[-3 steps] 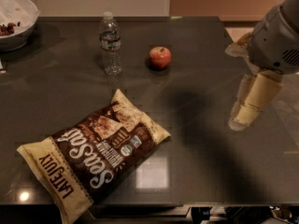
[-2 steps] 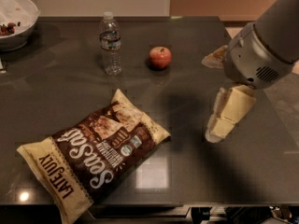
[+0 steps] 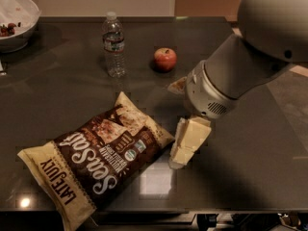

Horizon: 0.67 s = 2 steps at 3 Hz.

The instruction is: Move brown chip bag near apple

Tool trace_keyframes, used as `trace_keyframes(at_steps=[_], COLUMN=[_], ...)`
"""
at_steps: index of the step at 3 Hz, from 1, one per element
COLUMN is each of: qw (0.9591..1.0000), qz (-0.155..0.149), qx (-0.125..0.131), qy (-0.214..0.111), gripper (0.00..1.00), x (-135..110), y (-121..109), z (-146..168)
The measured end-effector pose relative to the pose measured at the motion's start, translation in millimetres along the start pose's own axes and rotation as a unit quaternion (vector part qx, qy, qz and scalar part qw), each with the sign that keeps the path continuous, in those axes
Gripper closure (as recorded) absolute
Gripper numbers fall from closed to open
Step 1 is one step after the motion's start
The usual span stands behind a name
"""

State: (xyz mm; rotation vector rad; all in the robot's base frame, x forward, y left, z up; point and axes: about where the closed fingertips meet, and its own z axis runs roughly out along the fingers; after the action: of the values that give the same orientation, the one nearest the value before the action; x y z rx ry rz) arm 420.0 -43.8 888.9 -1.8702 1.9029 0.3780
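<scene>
The gripper (image 3: pixel 185 148) has swung left, now just right of the bag (image 3: pixel 96 158); open or closed, I cannot tell. The bag, lettered "Sea Salt" and "LATE JULY", lies nearest on the desk (image 3: pixel 57 95); the apple (image 3: pixel 165 59) sits well behind.

My gripper (image 3: pixel 185 147) hangs just beside the right edge of the brown chip bag (image 3: pixel 103 153), whose lower corner runs off the bottom. My arm (image 3: pixel 250 52) leaves by the top and right edges and half hides one of the gripper's tan fingers (image 3: pixel 177 85). The bowl (image 3: pixel 21 40) is cropped at left, its dark contents too small to name.
</scene>
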Motion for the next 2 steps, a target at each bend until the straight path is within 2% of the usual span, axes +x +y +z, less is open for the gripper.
trace_keyframes(at_steps=[2], qw=[0.9995], qz=[0.005], qx=[-0.023], qy=[-0.023], gripper=[0.0], x=[-12], y=[3], z=[52])
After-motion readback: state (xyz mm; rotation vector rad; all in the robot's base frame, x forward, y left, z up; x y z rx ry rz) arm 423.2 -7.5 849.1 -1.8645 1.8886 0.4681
